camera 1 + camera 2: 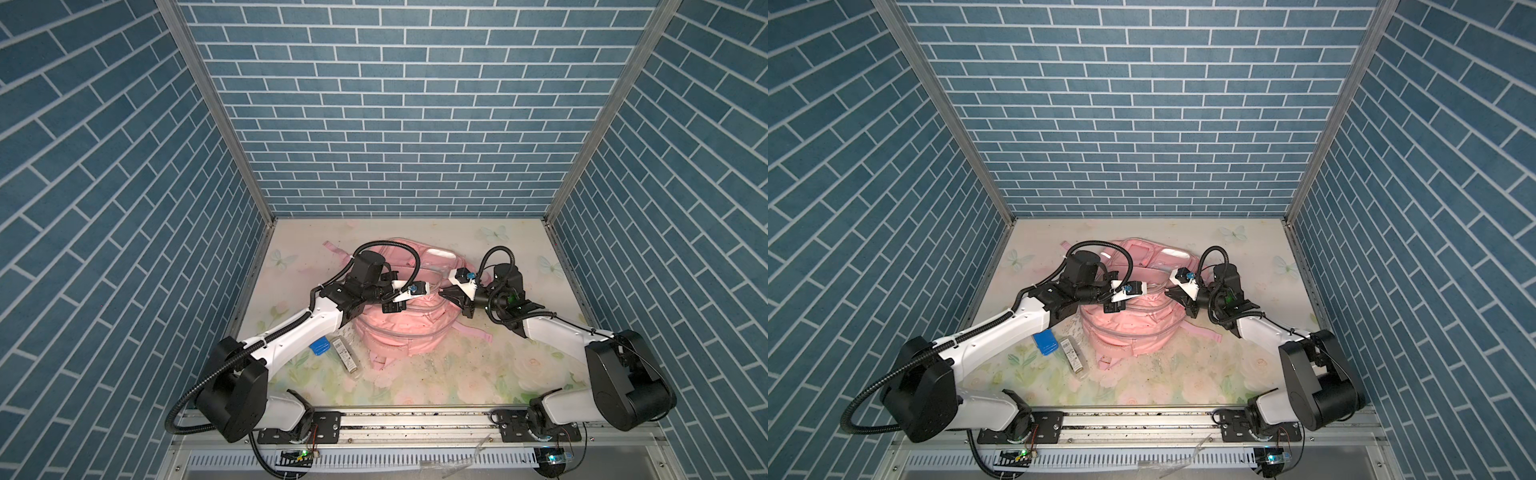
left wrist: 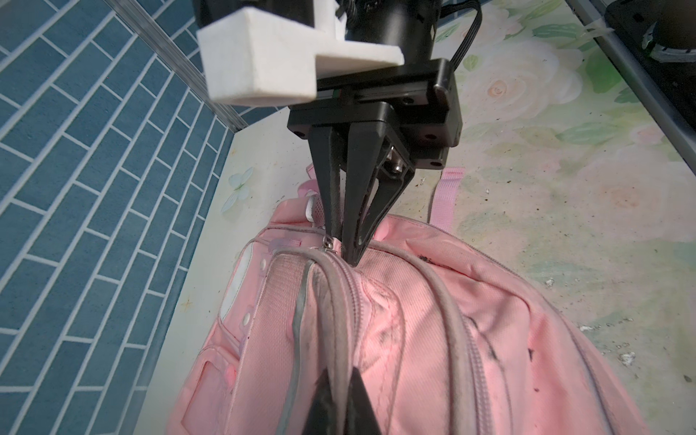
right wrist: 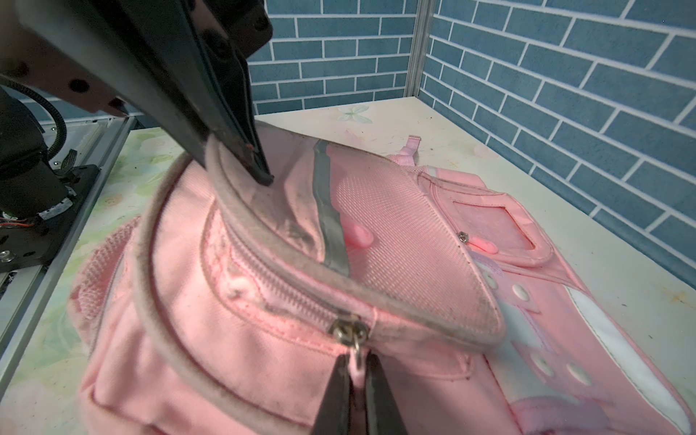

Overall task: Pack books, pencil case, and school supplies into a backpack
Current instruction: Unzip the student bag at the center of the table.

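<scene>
The pale pink backpack (image 1: 399, 332) (image 1: 1125, 332) lies in the middle of the table, front side up. My left gripper (image 1: 394, 308) (image 2: 341, 376) (image 3: 233, 165) is shut on the grey piped rim of a front pocket (image 2: 337, 320). My right gripper (image 1: 446, 293) (image 2: 342, 250) (image 3: 356, 357) is shut on the pink zipper pull (image 3: 357, 371) below its metal slider (image 3: 348, 331). A blue boxy school supply (image 1: 320, 347) (image 1: 1045, 343) and a clear oblong pencil case (image 1: 347, 357) (image 1: 1073, 357) lie beside the backpack, under my left arm. The books are out of view.
Pink straps (image 1: 473, 332) trail from the backpack onto the floral table (image 1: 457, 374). Blue brick walls close in the back and both sides. The metal rail (image 1: 415, 419) with both arm bases runs along the front edge.
</scene>
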`<state>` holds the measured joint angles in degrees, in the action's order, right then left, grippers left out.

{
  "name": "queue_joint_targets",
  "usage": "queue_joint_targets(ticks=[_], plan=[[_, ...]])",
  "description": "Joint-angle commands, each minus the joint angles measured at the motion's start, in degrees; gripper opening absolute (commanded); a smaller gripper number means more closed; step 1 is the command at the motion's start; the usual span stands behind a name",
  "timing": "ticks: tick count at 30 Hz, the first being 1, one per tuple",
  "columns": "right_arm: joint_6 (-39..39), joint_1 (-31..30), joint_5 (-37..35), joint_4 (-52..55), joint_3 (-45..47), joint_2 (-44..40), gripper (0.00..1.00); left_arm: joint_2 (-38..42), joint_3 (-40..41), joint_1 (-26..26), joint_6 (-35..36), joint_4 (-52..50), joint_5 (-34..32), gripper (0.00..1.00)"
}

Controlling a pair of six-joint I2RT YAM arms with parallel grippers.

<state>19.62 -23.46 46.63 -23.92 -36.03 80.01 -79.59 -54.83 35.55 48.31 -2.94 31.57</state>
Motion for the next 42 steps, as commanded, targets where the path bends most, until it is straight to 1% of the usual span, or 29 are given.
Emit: queue_joint_targets(ticks=[1, 3, 6, 8, 10, 13, 16, 18, 23, 24, 26, 27, 29, 30, 33, 36, 40, 42], plan=[[-3.76, -0.35, -0.49, 2.51, 0.42, -2.19, 0.05, 2.95, -0.40, -0.04, -2.86, 10.50, 1.39, 0.00], [-6.99, -0.36, -2.71, 3.90, 0.48, -3.24, 0.03, 3.08, 0.00, 0.90, -5.52, 10.85, -0.77, 0.00], [-11.50, -0.40, -5.60, 6.99, 0.33, -5.24, 0.00, 3.47, 1.71, 5.11, -9.38, 12.45, -8.70, 0.00], [-13.03, -0.36, -5.86, 8.72, 0.73, -6.90, 0.00, 2.93, 2.15, 8.46, -13.13, 12.92, -14.33, 0.00], [-14.17, -0.74, -6.34, 9.83, 1.35, -8.72, 0.00, 1.93, 1.68, 11.16, -16.73, 13.38, -18.18, 0.00], [-15.30, -2.24, -6.79, 10.83, 2.78, -12.45, 0.00, -0.45, -0.41, 13.78, -22.68, 13.65, -21.87, 0.00], [-17.84, -3.33, -6.82, 8.76, 5.51, -16.69, 0.00, -2.83, -3.01, 14.80, -28.07, 13.57, -21.53, 0.00], [-19.31, -3.54, -7.34, 7.46, 6.97, -18.68, 0.00, -4.07, -4.21, 15.64, -29.92, 13.71, -20.61, 0.00], [-19.54, -3.55, -7.97, 8.29, 8.17, -19.65, 0.00, -6.90, -6.98, 16.75, -31.94, 12.69, -19.83, 0.00], [-19.58, -3.59, -8.88, 8.88, 8.02, -19.64, 0.00, -7.22, -7.43, 16.72, -31.90, 12.01, -19.28, 0.00], [-21.16, -3.37, -13.11, 10.45, 7.68, -20.18, 0.00, -6.96, -7.43, 16.75, -30.90, 10.66, -18.65, 0.00], [-21.48, -2.60, -13.48, 10.32, 7.98, -20.62, 0.00, -6.24, -6.80, 16.62, -29.76, 9.85, -18.90, 0.07], [-22.74, -0.33, -12.78, 10.30, 8.04, -21.16, 0.00, -3.64, -4.24, 16.16, -26.53, 8.65, -19.63, 0.32], [-23.12, 0.94, -12.17, 10.80, 7.70, -21.23, 0.00, -1.73, -2.07, 15.58, -24.80, 8.51, -20.17, 0.41], [-22.58, 3.20, -11.67, 13.18, 6.49, -20.87, 0.00, 3.37, 3.69, 12.23, -20.17, 7.20, -20.10, 0.59], [-21.82, 3.79, -12.03, 14.34, 5.84, -20.24, 0.00, 5.74, 6.31, 7.82, -17.14, 2.31, -17.15, 0.62], [-22.08, 3.87, -11.52, 14.26, 5.40, -18.99, 0.00, 6.77, 9.39, 6.27, -13.42, 0.03, -18.86, 0.65], [-22.21, 3.87, -11.22, 14.08, 5.12, -18.51, 0.00, 6.31, 10.28, 5.62, -13.05, 0.65, -18.18, 0.65]])
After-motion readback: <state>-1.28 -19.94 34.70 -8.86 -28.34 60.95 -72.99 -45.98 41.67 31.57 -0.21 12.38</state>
